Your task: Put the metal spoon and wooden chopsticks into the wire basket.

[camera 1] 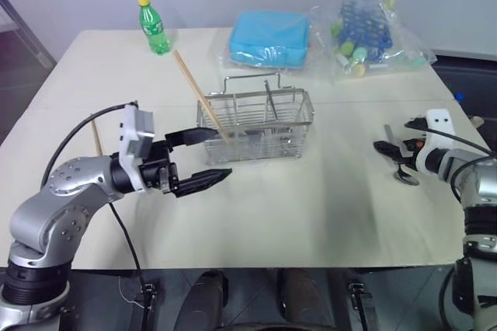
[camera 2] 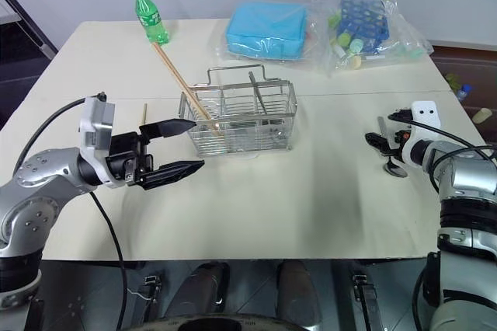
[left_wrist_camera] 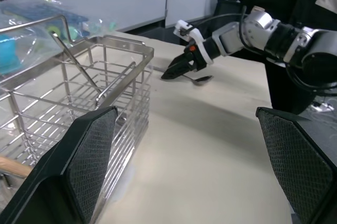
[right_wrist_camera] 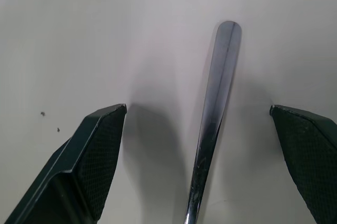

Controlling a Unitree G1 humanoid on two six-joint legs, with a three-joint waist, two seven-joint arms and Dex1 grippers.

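The wire basket (camera 1: 257,124) stands in the middle of the table. One wooden chopstick (camera 1: 199,92) leans in its left end, sticking out up and to the left. A second chopstick (camera 2: 144,113) lies flat on the table, left of the basket. My left gripper (camera 1: 199,159) hovers open just left of and in front of the basket, pointing at it. At the table's right the metal spoon (right_wrist_camera: 212,120) lies flat. My right gripper (camera 2: 382,144) is open and low over the spoon (camera 2: 394,168), a finger on each side of the handle.
At the back of the table stand a green bottle (camera 1: 154,26), a blue bundle in a plastic bag (camera 1: 269,37) and a blue tube rack in a bag (camera 1: 373,29). The table's front edge (camera 1: 256,266) lies close below both arms.
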